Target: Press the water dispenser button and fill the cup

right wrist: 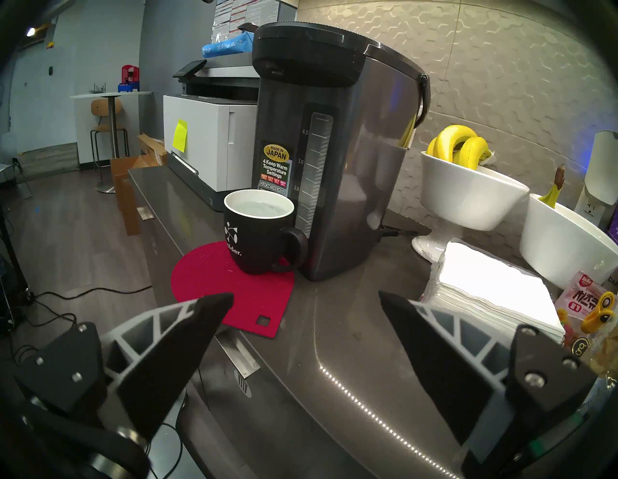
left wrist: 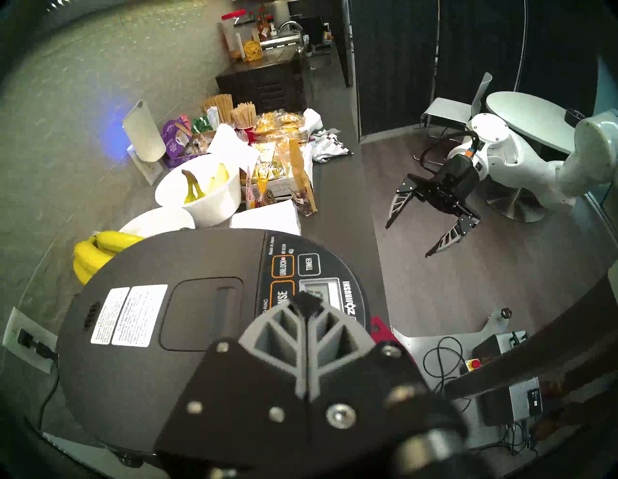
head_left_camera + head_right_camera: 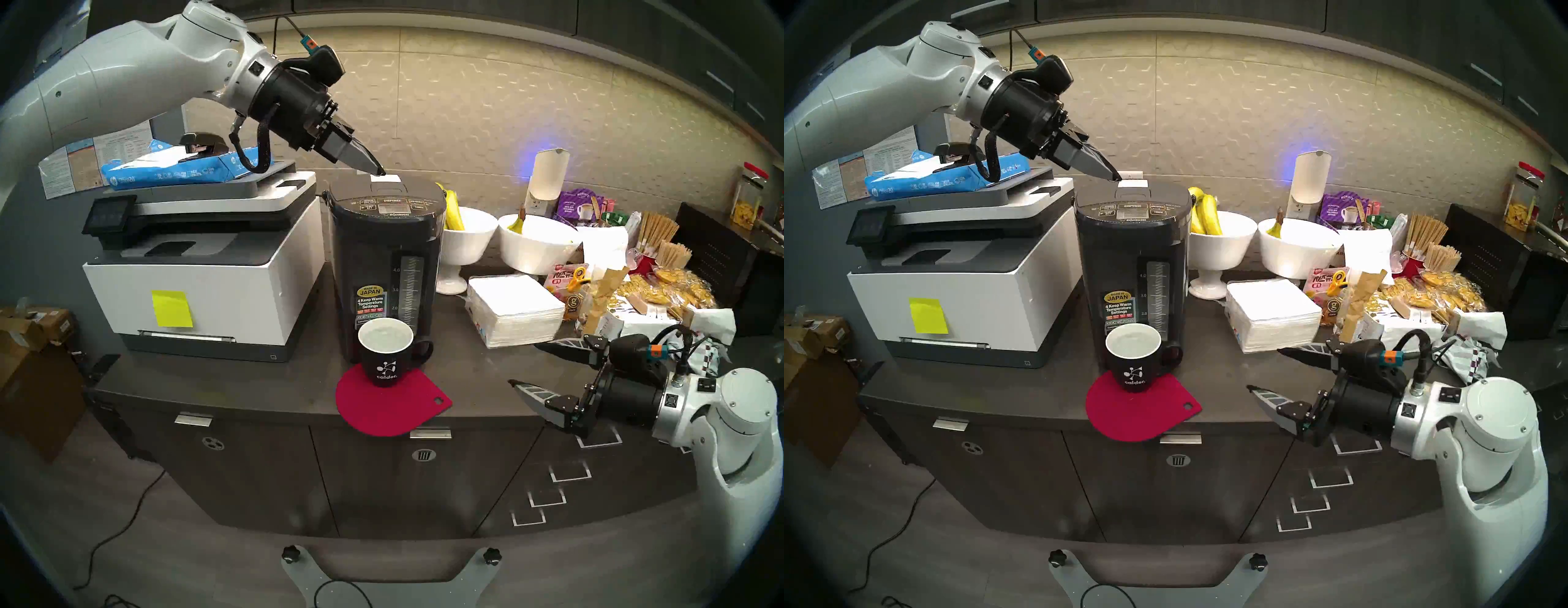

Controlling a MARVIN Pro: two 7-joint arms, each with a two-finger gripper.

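**Op:** I see the left gripper (image 3: 379, 171) with fingers pressed together, holding nothing, tip above the front of the water dispenser (image 3: 384, 271) lid, clear of the DISPENSE button (image 3: 392, 200).

**Obs:** The cup (image 3: 385, 352)?

**Op:** Upright on the red mat (image 3: 392, 409), against the dispenser's front, handle to my right, water inside near the rim.

**Obs:** Right side?

**Op:** Right gripper (image 3: 524, 365) fingers spread wide, empty, above the counter (image 3: 466, 382) edge, near the napkin stack (image 3: 513, 310).
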